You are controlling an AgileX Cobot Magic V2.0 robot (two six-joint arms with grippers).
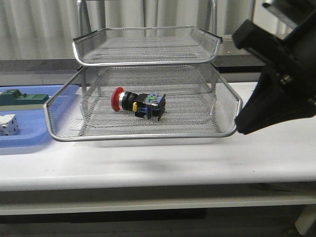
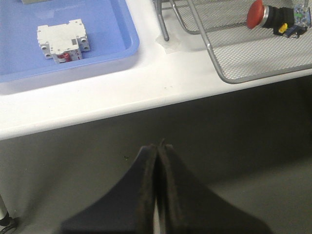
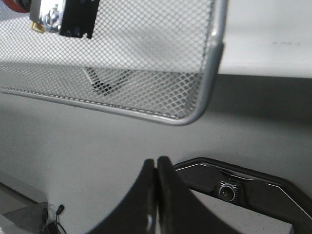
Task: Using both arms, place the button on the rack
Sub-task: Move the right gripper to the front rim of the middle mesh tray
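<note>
My left gripper (image 2: 157, 146) is clenched on nothing, fingertips pressed together, and my right gripper (image 3: 157, 161) is the same — both empty, above the table top. One button (image 1: 138, 102) lies on its side at the centre of the front view, in the pulled-out lower tray of the wire-mesh rack (image 1: 148, 131): red mushroom cap, silver collar, black and blue body. At the left — one blue tray (image 1: 29, 143) holding one white breaker (image 2: 62, 40).

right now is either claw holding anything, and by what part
Nothing is held. Both the left claw and the right claw are shut and empty; the button lies on its side in the rack.
</note>
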